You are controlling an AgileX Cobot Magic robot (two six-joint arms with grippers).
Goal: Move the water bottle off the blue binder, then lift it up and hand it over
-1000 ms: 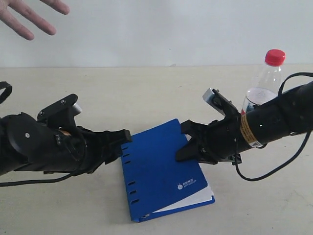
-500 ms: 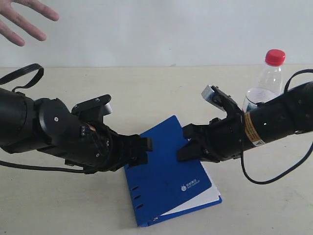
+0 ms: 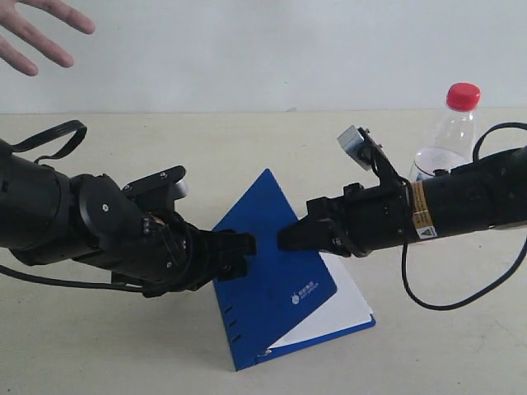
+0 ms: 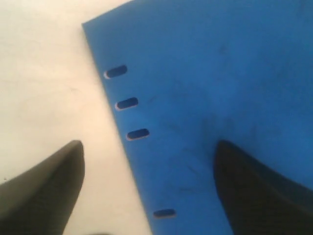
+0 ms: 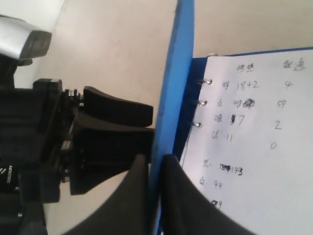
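The blue binder (image 3: 276, 276) lies mid-table with its cover (image 5: 181, 58) raised at a steep tilt, and white handwritten pages (image 5: 249, 127) show under it. My right gripper (image 3: 288, 237) (image 5: 155, 159) is shut on the cover's free edge. At the binder's spine side my left gripper (image 3: 240, 253) (image 4: 146, 152) is open. One of its fingers is over the table, the other over the blue cover (image 4: 205, 73). The water bottle (image 3: 449, 132), clear with a red cap, stands upright on the table at the far right, behind my right arm and off the binder.
A person's open hand (image 3: 37, 33) hovers at the upper left. The left arm's black body (image 3: 74, 226) and a cable loop fill the table's left side. A cable (image 3: 461, 296) hangs from the right arm. The pale table (image 3: 247, 148) ends at a white wall.
The right gripper has lifted the binder's cover from flat to a steep tilt, baring the pages. The left gripper moved right to the spine edge a second ago, then held.
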